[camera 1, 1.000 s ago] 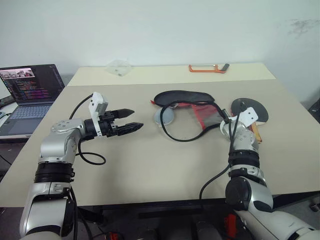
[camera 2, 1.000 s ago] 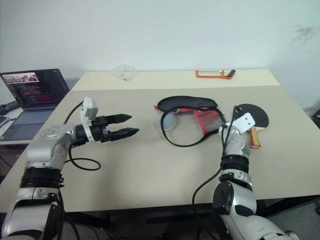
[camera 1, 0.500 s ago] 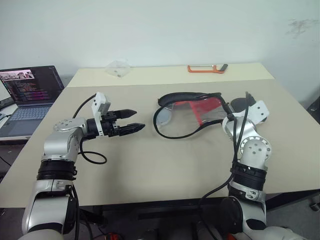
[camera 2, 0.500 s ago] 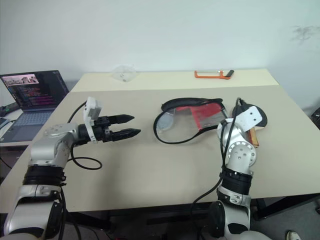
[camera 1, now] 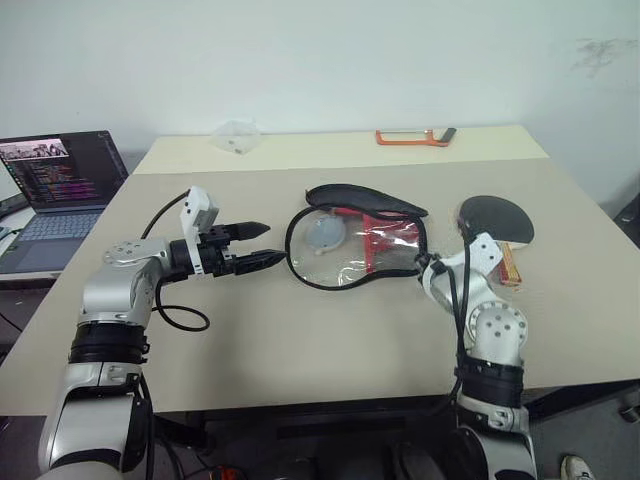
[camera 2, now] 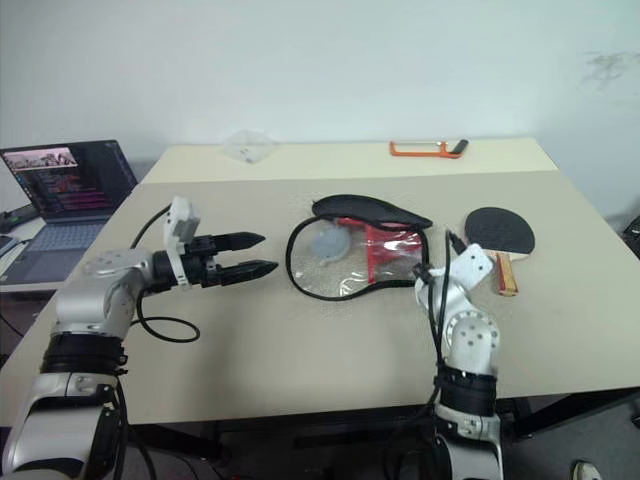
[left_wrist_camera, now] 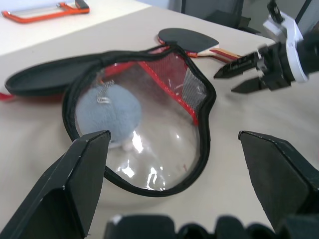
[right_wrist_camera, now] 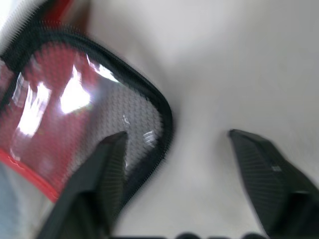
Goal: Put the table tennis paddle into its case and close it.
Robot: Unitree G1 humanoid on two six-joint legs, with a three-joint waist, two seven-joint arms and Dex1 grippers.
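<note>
Dragged toward the surface's middle since a second ago, the black-and-red zip paddle case (camera 1: 355,245) lies unzipped; the right claw (left_wrist_camera: 244,74) has let go, spread beside it. The left claw (camera 1: 252,246) waits spread nearby. The black rubber-faced paddle (camera 1: 495,220) rests near the right edge, probably next to be fetched.

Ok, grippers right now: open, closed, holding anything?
Left gripper: open, holding nothing.
Right gripper: open beside the case, holding nothing.
</note>
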